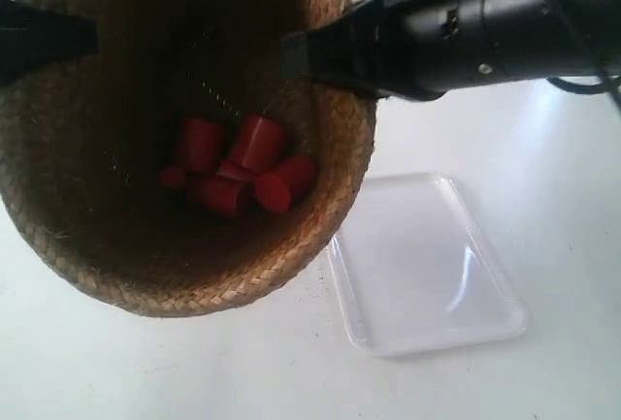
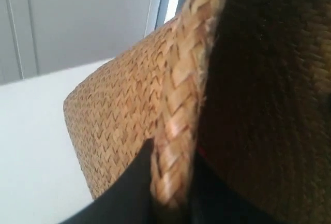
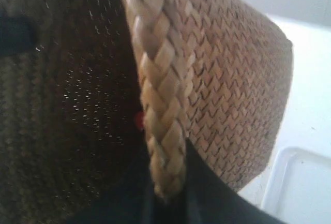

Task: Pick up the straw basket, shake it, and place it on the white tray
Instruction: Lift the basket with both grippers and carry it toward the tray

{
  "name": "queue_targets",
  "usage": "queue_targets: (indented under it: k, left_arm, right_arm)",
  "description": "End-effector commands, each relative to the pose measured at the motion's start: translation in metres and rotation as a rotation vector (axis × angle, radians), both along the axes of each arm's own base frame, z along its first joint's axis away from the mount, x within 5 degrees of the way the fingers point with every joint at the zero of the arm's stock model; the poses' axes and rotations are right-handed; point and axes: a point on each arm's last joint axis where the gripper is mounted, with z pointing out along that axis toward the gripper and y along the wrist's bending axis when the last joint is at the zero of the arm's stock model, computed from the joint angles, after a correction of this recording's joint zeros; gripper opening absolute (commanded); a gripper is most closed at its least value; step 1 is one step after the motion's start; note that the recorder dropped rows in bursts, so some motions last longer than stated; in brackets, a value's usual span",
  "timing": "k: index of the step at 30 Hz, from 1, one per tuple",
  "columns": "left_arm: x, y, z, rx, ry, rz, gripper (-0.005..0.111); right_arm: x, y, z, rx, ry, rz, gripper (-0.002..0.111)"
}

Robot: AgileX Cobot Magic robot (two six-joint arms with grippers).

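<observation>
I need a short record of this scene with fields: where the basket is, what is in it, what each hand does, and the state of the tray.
basket: brown woven straw, looks lifted off the table
contents: several red pieces at the bottom
left hand: shut on the basket's braided rim, one finger inside, one outside
right hand: shut on the rim at the opposite side
tray: white, bare, flat on the table beside the basket
step left: basket not yet on the tray

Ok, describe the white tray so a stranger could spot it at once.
Find the big straw basket held over the white table. Just beside it on the table lies the white tray. It alone is flat, glossy, rectangular, with rounded corners.
</observation>
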Motion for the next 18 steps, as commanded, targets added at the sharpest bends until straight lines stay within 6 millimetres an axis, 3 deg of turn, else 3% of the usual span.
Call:
queue_targets:
  k: [1,4,6,8,10,12,15,17,18]
  left_arm:
    - [-0.003,0.0,-0.005,-0.104,-0.003,0.041,0.0]
    - [0.024,0.008,-0.029,-0.153,0.079,0.172,0.0]
    - [0.023,0.001,-0.026,-0.178,0.098,0.073,0.0]
    - [0.004,-0.013,-0.009,-0.144,0.049,-0.141,0.0]
    - [-0.019,-0.022,0.004,-0.131,-0.002,-0.261,0.0]
    - [-0.025,-0.022,0.001,-0.092,-0.03,-0.189,0.0]
    - [-0.004,-0.013,-0.019,-0.092,0.003,0.059,0.0]
    - [0.002,-0.012,-0.021,-0.089,0.012,0.082,0.0]
    - [-0.003,-0.015,-0.014,-0.094,-0.009,0.036,0.0]
  right_arm:
    - [-0.009,-0.005,0.011,0.067,-0.186,-0.04,0.0]
    - [0.02,-0.006,-0.023,-0.022,-0.195,-0.098,0.0]
    - [0.027,-0.007,-0.038,-0.044,-0.063,-0.107,0.0]
    - [0.015,-0.008,-0.033,-0.042,0.017,-0.083,0.0]
    - [-0.009,-0.01,-0.017,-0.018,-0.019,-0.042,0.0]
    - [-0.023,-0.013,-0.008,0.018,-0.115,-0.034,0.0]
    - [-0.007,-0.019,-0.032,-0.018,-0.222,-0.098,0.0]
    - [0.01,-0.027,-0.058,-0.062,-0.101,-0.157,0.0]
    - [0.01,-0.031,-0.06,-0.053,0.023,-0.181,0.0]
